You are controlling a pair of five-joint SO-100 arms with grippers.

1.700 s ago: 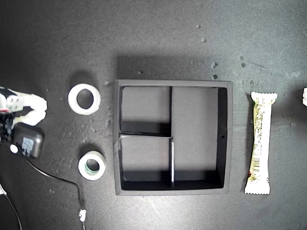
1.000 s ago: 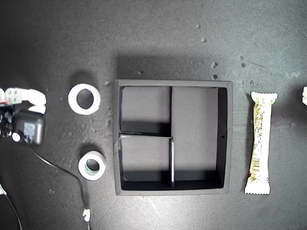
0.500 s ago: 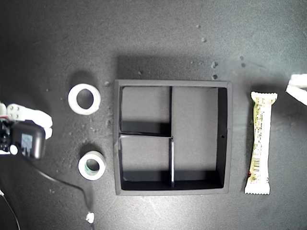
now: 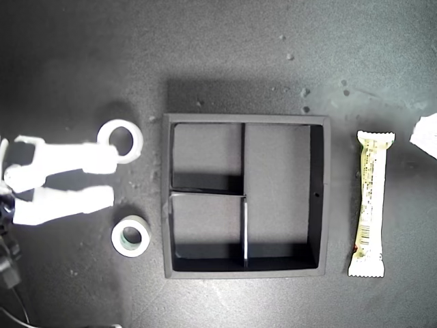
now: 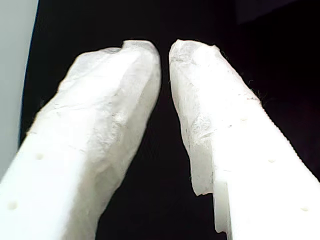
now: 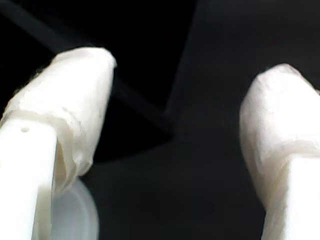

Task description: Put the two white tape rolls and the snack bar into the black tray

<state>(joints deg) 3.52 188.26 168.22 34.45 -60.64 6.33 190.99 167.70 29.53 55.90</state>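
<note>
The exterior view looks straight down on the dark tabletop (image 4: 225, 55) from high overhead, with the black tray (image 4: 246, 196) near the middle of its picture and everything else seen around that tray.

The first wrist view rides close behind my first hand (image 5: 165, 50) and looks along its two white fingers (image 5: 100, 130) toward a dark surface; nothing there tells where it stands from the tray.

The second wrist view sits just as near my second hand (image 6: 177, 67), looking past the fingertips (image 6: 80, 75) at a tray corner (image 6: 172, 122). It shares that corner, on the side facing the exterior view's left, with the overhead camera.
</note>
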